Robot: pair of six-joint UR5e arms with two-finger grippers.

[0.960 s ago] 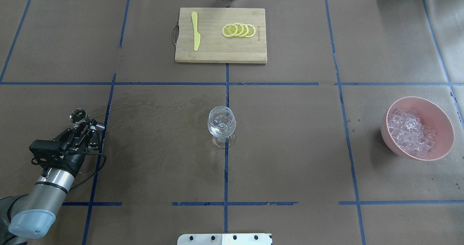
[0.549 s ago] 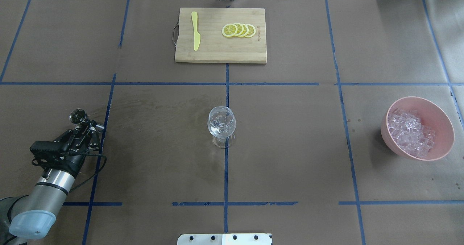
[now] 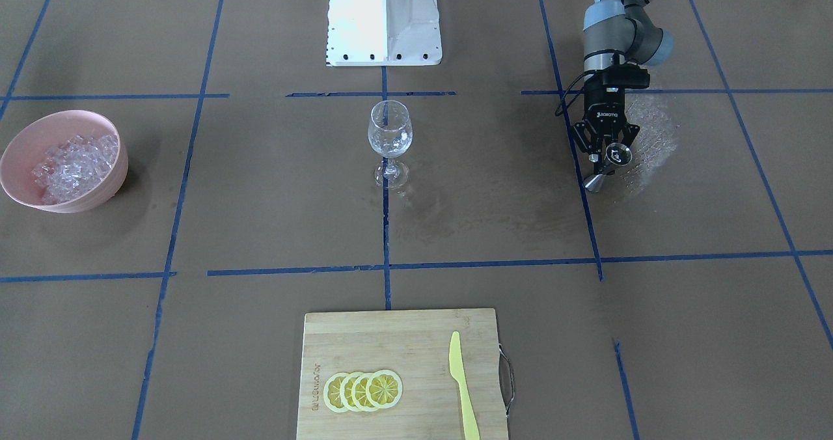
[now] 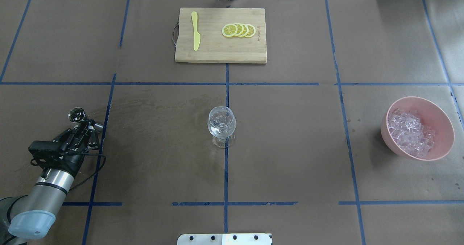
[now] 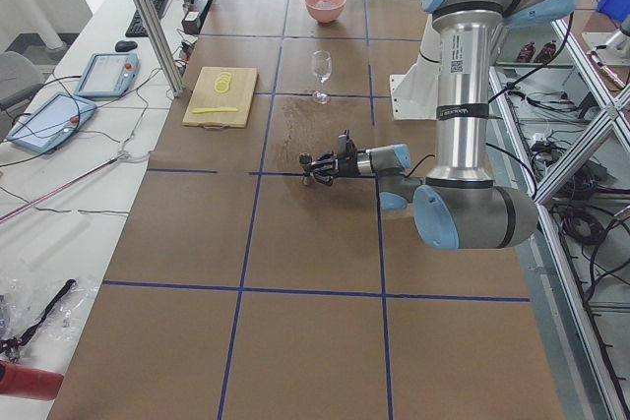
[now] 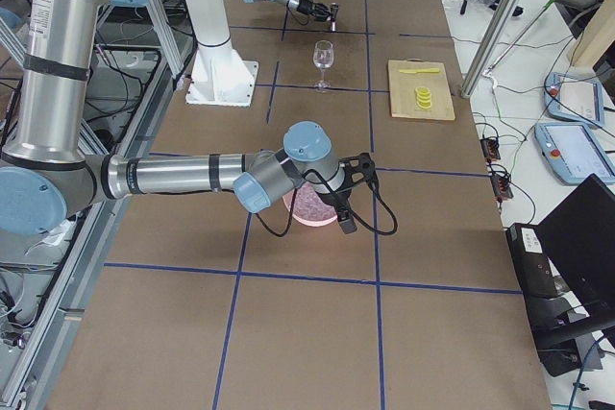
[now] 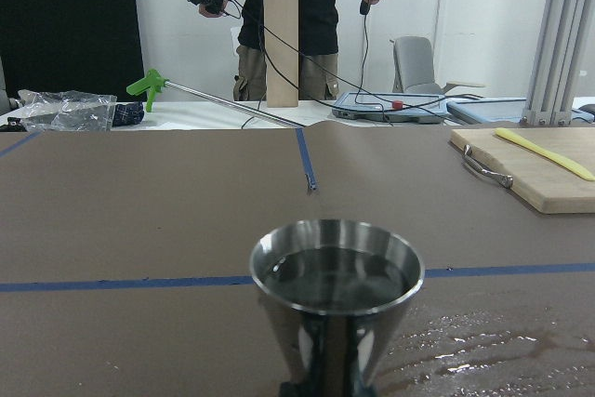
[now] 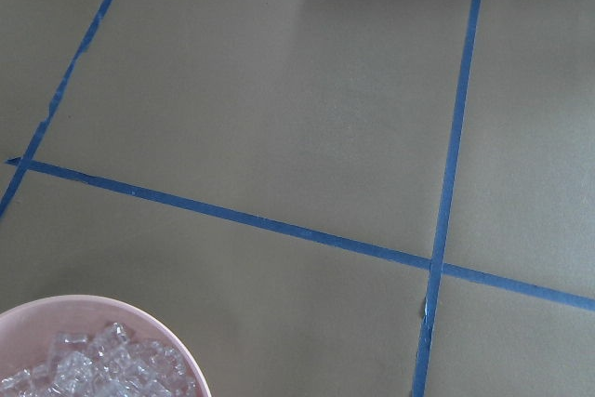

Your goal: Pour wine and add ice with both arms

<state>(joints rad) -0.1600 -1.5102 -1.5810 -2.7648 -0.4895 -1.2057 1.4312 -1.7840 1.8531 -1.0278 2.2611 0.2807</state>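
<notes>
The wine (image 7: 335, 276) sits bottom centre of the left wrist view, filling a steel jigger (image 7: 337, 323) that the left gripper (image 4: 88, 125) clamps. Far right overhead, the ice (image 4: 411, 132) heaps in a pink bowl (image 4: 439, 113), close by the right gripper (image 6: 334, 201); its jaws are open.

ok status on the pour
left gripper shut on steel measuring cup, dark wine inside. right gripper near pink bowl of clear ice cubes, jaws open. nothing between cup and clear stemmed glass.
</notes>
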